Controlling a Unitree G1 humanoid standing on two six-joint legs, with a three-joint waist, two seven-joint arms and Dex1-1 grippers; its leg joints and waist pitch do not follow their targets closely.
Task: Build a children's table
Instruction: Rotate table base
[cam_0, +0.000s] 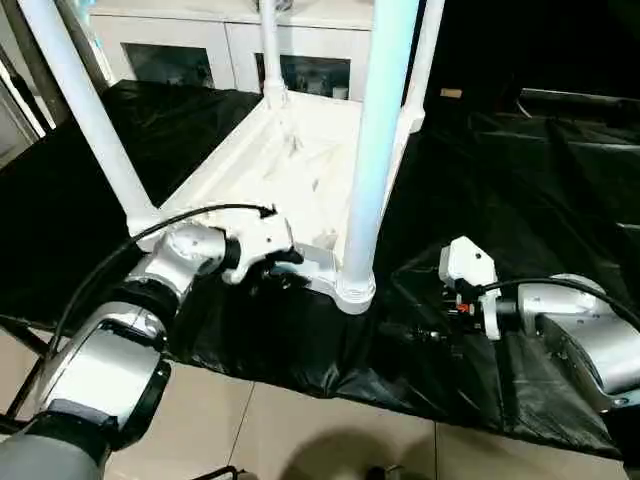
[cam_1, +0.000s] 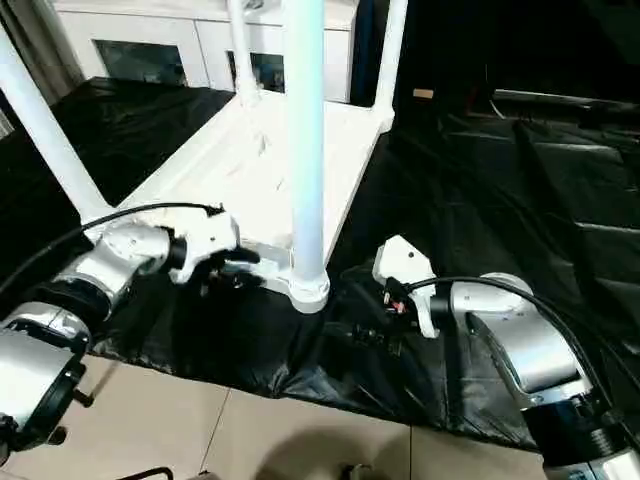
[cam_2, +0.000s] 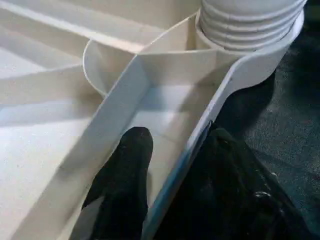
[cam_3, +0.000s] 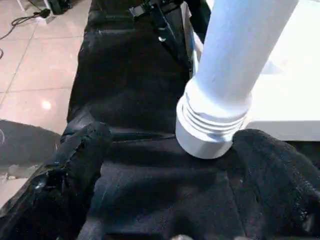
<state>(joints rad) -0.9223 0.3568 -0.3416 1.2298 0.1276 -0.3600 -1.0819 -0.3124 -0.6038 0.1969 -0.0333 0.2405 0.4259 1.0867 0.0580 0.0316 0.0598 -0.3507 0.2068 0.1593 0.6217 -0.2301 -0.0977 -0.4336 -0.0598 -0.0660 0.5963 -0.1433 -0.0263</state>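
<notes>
Head view: the children's table (cam_0: 290, 160) lies upside down on the black-draped surface (cam_0: 520, 200), legs up. Left wrist view: left pincer (cam_2: 172, 150) straddles the stiff, light, slippery rim, pinching it. Right wrist view: right pincer (cam_3: 170, 165) spread beside the near-corner leg (cam_3: 225, 85).

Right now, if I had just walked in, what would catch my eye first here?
A white children's table lying upside down on a black sheet, its legs standing up from the corner sockets. The left gripper straddles the table's near rim, one finger inside. The right gripper sits open beside the nearest leg.
</notes>
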